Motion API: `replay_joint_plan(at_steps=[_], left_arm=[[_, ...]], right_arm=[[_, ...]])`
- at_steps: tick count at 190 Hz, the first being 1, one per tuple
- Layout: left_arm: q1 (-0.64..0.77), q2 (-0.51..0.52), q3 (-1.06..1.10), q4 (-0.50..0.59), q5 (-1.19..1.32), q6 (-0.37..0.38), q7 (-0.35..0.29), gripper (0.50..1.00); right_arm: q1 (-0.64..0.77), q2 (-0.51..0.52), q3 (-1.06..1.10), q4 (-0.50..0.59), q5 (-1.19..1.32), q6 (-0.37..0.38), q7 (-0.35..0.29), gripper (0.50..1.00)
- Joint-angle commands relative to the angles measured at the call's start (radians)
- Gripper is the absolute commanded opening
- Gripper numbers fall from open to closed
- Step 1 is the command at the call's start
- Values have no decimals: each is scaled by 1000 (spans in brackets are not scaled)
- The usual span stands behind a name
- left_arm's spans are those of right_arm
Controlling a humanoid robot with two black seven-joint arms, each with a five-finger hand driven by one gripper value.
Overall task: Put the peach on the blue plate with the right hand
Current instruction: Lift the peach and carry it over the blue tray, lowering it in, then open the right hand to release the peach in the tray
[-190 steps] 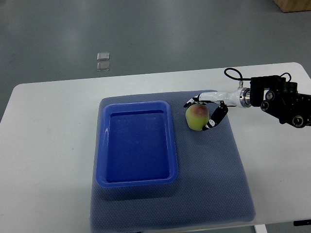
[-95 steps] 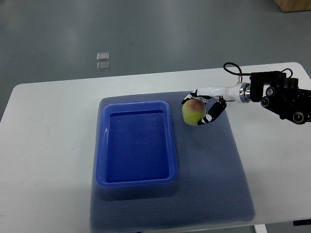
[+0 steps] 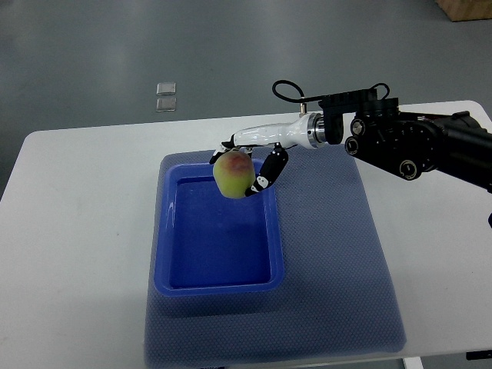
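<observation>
Top view: peach (image 3: pixel 233 174) gripped between curled fingers (image 3: pixel 265 172) of right hand (image 3: pixel 250 161), above far end of blue plate (image 3: pixel 217 286).

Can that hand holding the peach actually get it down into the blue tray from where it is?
Probably yes. The right hand grips the peach over the far end of the blue tray, whose inside looks bare, so nothing seems to block a straight lowering.
</observation>
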Motion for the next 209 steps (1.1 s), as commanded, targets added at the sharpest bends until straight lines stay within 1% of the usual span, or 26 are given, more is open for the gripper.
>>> replay_joint_plan(at_steps=[1, 47, 67, 71, 79, 87, 88, 89, 90, 91, 92, 93, 94, 95, 96, 97, 98, 101, 104, 105, 106, 112, 123, 127, 167, 209], left_arm=[[0, 0, -1, 2, 0, 0, 0, 1000], [2, 0, -1, 2, 0, 0, 0, 1000], [2, 0, -1, 2, 0, 0, -2, 1000], [2, 0, -1, 2, 0, 0, 0, 1000], [0, 0, -1, 2, 0, 0, 0, 1000], [2, 0, -1, 2, 0, 0, 0, 1000], [2, 0, 0, 2, 0, 0, 0, 1000], [2, 0, 0, 2, 0, 0, 0, 1000], [0, 0, 0, 2, 0, 0, 0, 1000], [0, 0, 0, 2, 0, 0, 0, 1000], [2, 0, 0, 2, 0, 0, 0, 1000], [2, 0, 0, 2, 0, 0, 0, 1000], [0, 0, 0, 2, 0, 0, 0, 1000], [0, 0, 0, 2, 0, 0, 0, 1000], [2, 0, 0, 2, 0, 0, 0, 1000], [2, 0, 0, 2, 0, 0, 0, 1000], [2, 0, 0, 2, 0, 0, 0, 1000], [0, 0, 0, 2, 0, 0, 0, 1000], [0, 0, 0, 2, 0, 0, -2, 1000], [0, 0, 0, 2, 0, 0, -2, 1000], [2, 0, 0, 2, 0, 0, 0, 1000], [0, 0, 0, 2, 0, 0, 0, 1000], [2, 0, 0, 2, 0, 0, 0, 1000], [2, 0, 0, 2, 0, 0, 0, 1000], [2, 0, 0, 2, 0, 0, 0, 1000], [0, 0, 0, 2, 0, 0, 0, 1000]], right_arm=[[25, 62, -68, -6, 1, -10, 0, 500], [13, 140, -143, -37, 0, -16, -9, 500], [9, 147, -149, -43, 0, -35, -11, 500], [9, 147, -149, -43, 0, -36, -13, 511], [9, 147, -151, -43, 0, -36, -13, 554], [9, 147, -151, -43, 1, -35, -16, 617], [9, 147, -151, -43, 1, -33, -17, 643], [9, 147, -151, -43, 1, -33, -17, 643], [9, 147, -151, -43, 1, -32, -17, 674], [9, 147, -151, -43, 1, -32, -17, 674], [9, 147, -151, -43, 1, -30, -19, 700], [9, 147, -151, -43, 1, -30, -19, 701], [9, 147, -151, -43, 1, -29, -19, 733], [9, 147, -151, -43, 1, -29, -19, 733], [9, 147, -151, -43, 1, -29, -19, 766], [9, 147, -151, -43, 1, -29, -19, 766], [9, 147, -151, -43, 1, -29, -20, 792], [9, 147, -151, -43, 1, -29, -22, 811], [9, 147, -149, -43, 1, -27, -25, 848], [9, 147, -149, -43, 1, -27, -25, 848], [9, 147, -149, -43, 3, -26, -26, 866], [9, 147, -149, -43, 4, -23, -32, 895], [9, 147, -149, -41, 9, -20, -45, 903], [9, 149, -149, -43, 10, -18, -46, 928], [9, 147, -131, -43, 44, -1, -32, 930], [5, 126, -24, -43, 217, 31, -32, 930]])
